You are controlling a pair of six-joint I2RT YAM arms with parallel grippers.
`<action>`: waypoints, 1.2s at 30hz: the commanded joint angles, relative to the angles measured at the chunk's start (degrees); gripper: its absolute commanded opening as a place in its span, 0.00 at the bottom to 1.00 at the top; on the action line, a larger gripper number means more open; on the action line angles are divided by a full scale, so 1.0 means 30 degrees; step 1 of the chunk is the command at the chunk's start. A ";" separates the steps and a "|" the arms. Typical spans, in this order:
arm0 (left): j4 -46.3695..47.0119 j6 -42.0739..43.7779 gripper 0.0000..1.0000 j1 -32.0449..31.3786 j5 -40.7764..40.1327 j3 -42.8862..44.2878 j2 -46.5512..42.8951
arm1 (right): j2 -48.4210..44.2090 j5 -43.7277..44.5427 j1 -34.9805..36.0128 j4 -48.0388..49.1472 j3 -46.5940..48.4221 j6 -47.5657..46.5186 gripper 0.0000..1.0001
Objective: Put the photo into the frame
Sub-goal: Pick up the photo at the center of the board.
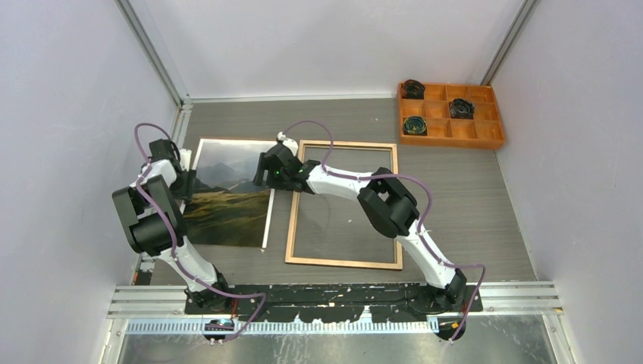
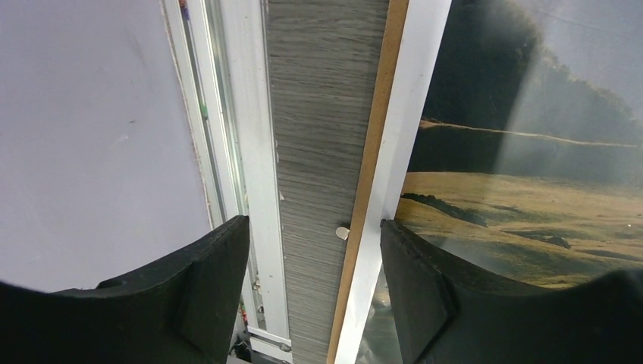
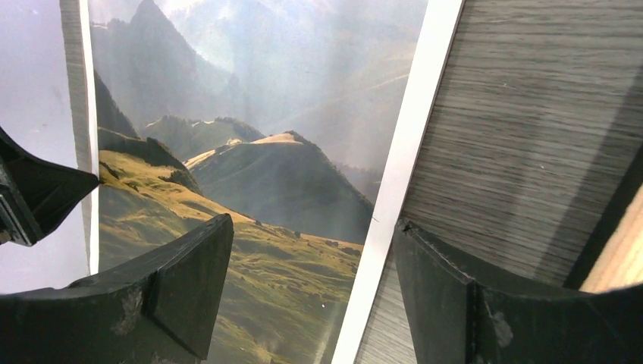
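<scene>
Looking down, I see the photo lying flat just left of the frame, their long axes parallel and running away from the bases. My left gripper straddles its left border and my right gripper its right border, both spread, pinching nothing; the frame lies rightward.

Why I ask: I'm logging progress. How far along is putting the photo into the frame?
Done: the frame lies flat with nothing in it, table grain showing through, and the photo lies beside it. In hand: the left arm and right arm each hold open jaws astride opposite side borders of the photo, gripping nothing yet. Left: grasp the photo, carry it over, lay it in the frame.
</scene>
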 commanded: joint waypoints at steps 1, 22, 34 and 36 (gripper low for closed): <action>-0.0324 0.0070 0.67 -0.0184 0.0989 -0.1322 0.1403 | -0.2018 -0.1853 0.0551 0.3124 0.0095 0.0366 0.80; -0.0658 0.0426 0.70 -0.0849 0.1113 -0.1564 0.0760 | -0.3122 -0.3643 0.0806 0.4901 -0.1309 0.0085 0.80; -0.1511 0.0437 0.70 -0.0829 0.1426 -0.0939 0.0447 | -0.1896 -0.3694 0.0249 0.4658 -0.0989 0.1329 0.50; -0.1870 0.0355 0.70 -0.0763 0.1725 -0.0609 0.0380 | -0.1960 -0.3384 0.0255 0.4539 -0.1106 0.1215 0.44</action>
